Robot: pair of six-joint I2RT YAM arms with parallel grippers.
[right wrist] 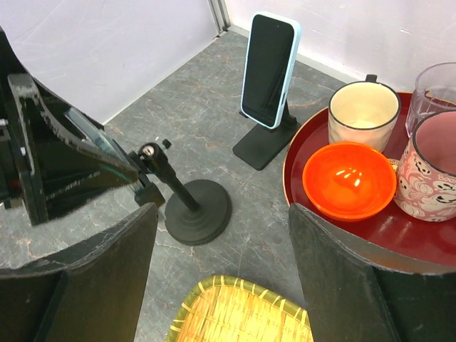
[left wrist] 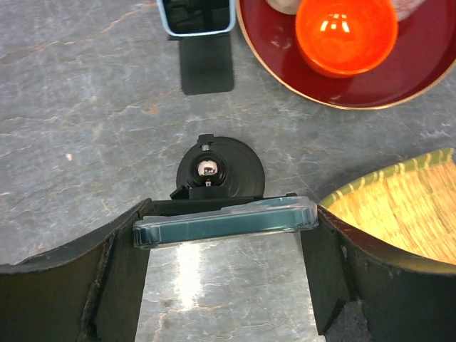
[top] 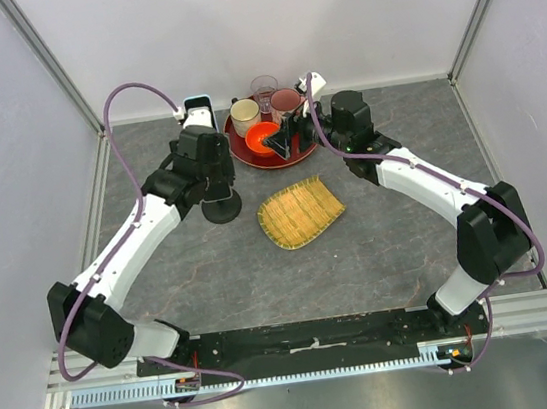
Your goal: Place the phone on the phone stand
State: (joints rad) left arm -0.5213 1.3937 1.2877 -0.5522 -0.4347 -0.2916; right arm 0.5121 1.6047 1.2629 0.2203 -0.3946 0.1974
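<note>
My left gripper (left wrist: 224, 231) is shut on a dark teal phone (left wrist: 224, 222) in a clear case, gripped edge-on by its two long sides. It holds the phone right at the cradle of a black phone stand with a round base (left wrist: 221, 169) and a ball joint; I cannot tell whether the phone rests in it. In the top view the left gripper (top: 210, 167) is just above the stand's base (top: 222, 209). In the right wrist view the stand (right wrist: 198, 211) is at left of centre. My right gripper (right wrist: 221, 263) is open and empty, by the red tray in the top view (top: 283, 141).
A second phone in a light blue case (right wrist: 269, 70) leans on a flat black stand (right wrist: 260, 148) at the back. A red tray (right wrist: 335, 221) carries an orange bowl (right wrist: 349, 179), cups and a glass. A woven bamboo tray (top: 300, 211) lies mid-table.
</note>
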